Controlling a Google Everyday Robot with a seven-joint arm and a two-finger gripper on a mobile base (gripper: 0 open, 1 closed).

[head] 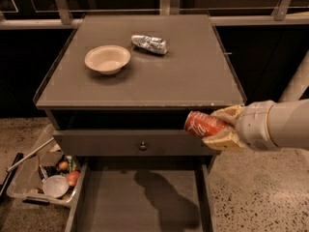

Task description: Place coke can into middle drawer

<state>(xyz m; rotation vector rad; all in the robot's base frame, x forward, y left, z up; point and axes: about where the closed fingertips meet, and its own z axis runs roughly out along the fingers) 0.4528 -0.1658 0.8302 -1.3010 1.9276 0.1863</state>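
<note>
Gripping the coke can (205,124) sideways, the gripper (211,127) is seen before the right end of the knobbed drawer front (120,143), above the open middle drawer (140,202). Counted on the worktop (193,76): one bowl (107,58), one crushed silver can (150,44). One cluttered tray (29,185) is noted on the floor, left.

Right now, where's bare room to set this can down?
Bare: the middle drawer floor between its side walls, and the cabinet top right of the bowl and silver can. Crowded: the floor bin at left. The end effector grips the coke can by the cabinet's front right corner.
</note>
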